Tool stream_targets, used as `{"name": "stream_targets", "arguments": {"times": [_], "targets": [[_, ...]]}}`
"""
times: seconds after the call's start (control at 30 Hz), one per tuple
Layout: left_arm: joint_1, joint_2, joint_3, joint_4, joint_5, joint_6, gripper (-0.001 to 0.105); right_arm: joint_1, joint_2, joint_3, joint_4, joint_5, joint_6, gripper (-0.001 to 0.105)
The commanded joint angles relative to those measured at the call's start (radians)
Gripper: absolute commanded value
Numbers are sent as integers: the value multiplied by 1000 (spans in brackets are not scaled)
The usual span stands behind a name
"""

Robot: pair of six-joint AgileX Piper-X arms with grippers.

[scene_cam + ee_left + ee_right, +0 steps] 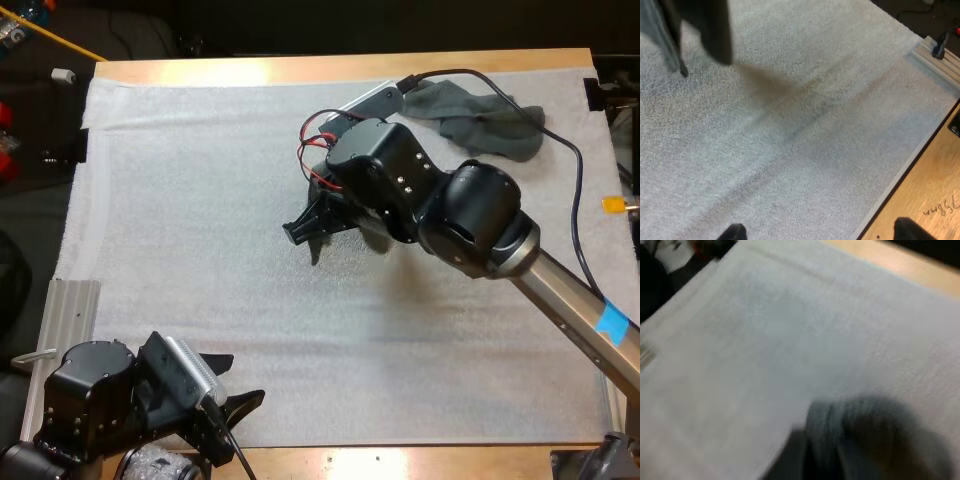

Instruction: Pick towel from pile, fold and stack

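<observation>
- Left end effector [245, 378]: wide open, at the white mat's [200, 200] near edge.
- Right end effector [303, 232], mid-mat: closed.
- Crumpled dark grey-green towel [480, 125] lies far right.

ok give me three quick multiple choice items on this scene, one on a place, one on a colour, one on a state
1. Where does the crumpled towel lie?
A) near the far right corner of the mat
B) at the mat's near left corner
C) on the floor

2. What colour is the towel?
A) red
B) bright yellow
C) dark grey-green

3. How is the left hand?
A) shut on a towel
B) open over bare mat
C) shut on nothing

Answers:
1 A, the high view shows it bunched up near the far right corner.
2 C, it is a dark grey-green against the white mat.
3 B, in the left wrist view its fingertips stand apart with only mat between them.
</observation>
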Motion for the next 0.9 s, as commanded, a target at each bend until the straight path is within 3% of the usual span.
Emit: {"name": "stream_targets", "arguments": {"times": [0.0,0.27,0.5,0.73,0.87], "targets": [[-5,1,-3,0,0,-10,58,-1,-4,-13,-1,-54,5,0],[-5,1,-3,0,0,-10,58,-1,-4,-76,-37,-205,38,0],[-5,1,-3,-1,0,-10,58,-23,7,-90,26,-212,-7,0],[-5,1,-3,-14,0,-10,58,-163,49,171,91,-188,-38,0],[-5,1,-3,-14,0,-10,58,-265,69,348,71,-104,-31,0]]}}
